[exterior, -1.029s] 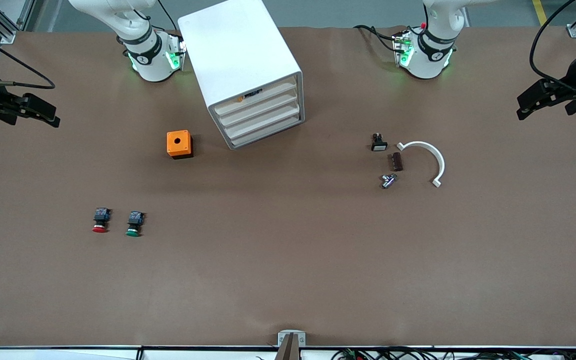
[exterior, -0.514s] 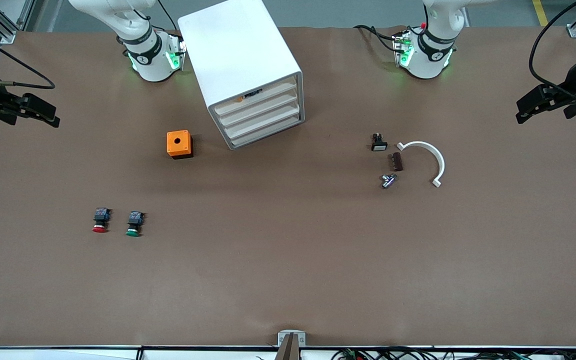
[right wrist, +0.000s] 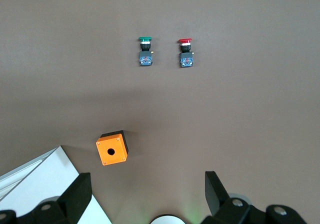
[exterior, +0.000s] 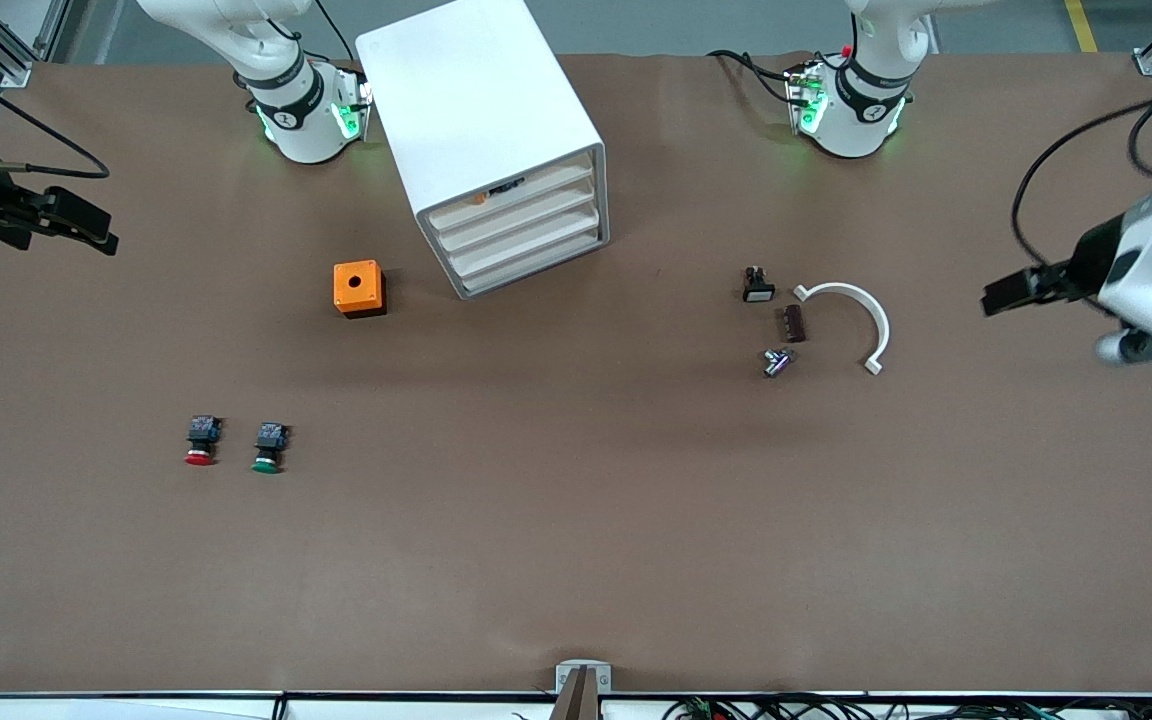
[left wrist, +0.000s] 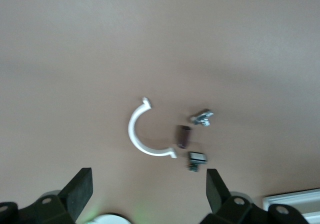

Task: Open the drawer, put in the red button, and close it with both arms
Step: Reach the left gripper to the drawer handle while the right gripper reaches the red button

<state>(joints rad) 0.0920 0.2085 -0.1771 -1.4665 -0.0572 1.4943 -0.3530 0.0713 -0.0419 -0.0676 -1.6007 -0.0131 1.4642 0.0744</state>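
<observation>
L gripper (exterior: pixel 998 298) up over table's L-arm end, fingers (left wrist: pixel 80 188) spread apart, nothing between; white curved clip (exterior: pixel 856 318) plus 3 small parts near, toward cabinet. R gripper (exterior: pixel 96 235) over R-arm end, fingers (right wrist: pixel 76 194) apart too, empty.

Red button (exterior: pixel 200 441) lies on table (exterior: pixel 576 540), just beside green button (exterior: pixel 268 447), both nearer front cam than orange box (exterior: pixel 359 288). Cabinet (exterior: pixel 481 140) beside box; drawer (exterior: pixel 521 211), 2nd from top, shut flush w/ others.

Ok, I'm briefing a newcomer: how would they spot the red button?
Start at the white cabinet, then the orange box beside it. Nearer the camera lie two buttons side by side; the red button has the red cap, its twin a green one.
</observation>
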